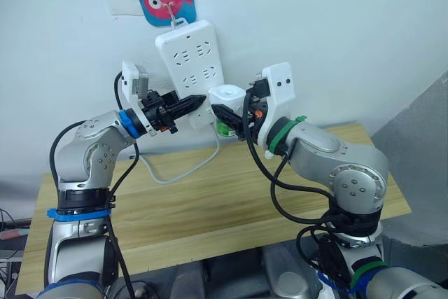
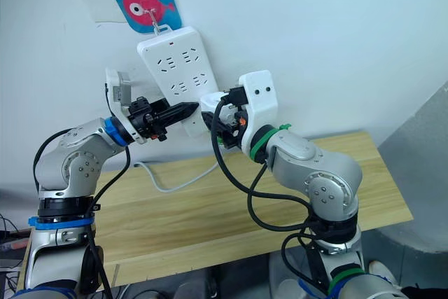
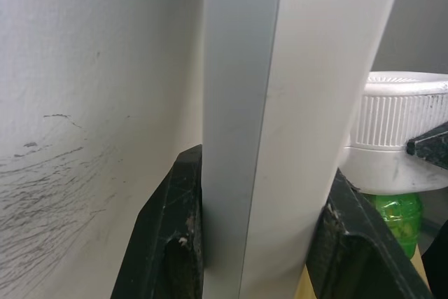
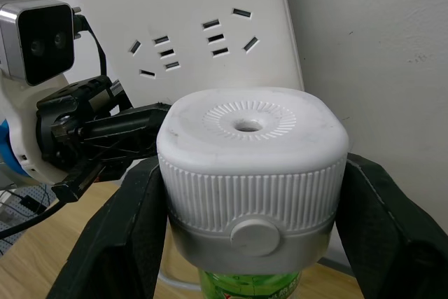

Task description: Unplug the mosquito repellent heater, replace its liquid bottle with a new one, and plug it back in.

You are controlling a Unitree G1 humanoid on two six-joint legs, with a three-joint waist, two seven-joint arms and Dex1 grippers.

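- L gripper point(image 1: 190, 105) clamped on strip point(image 1: 192, 61) edge, hung on wall.
- R gripper point(image 4: 248, 243) clamped on heater point(image 4: 252, 173), green bottle point(image 4: 245, 286) under it.

Even, bright indoor light, no hard glare. Soft shadows on the white wall point(image 1: 336, 26) behind the power strip point(image 1: 190, 61) and under both arms on the wooden table point(image 1: 210, 201). Head views sharp, slight darkening in lower corners. Left wrist view: close strip edge point(image 3: 280, 124) soft, wall scuffs at left visible. Right wrist view crisp on the heater point(image 4: 252, 166).
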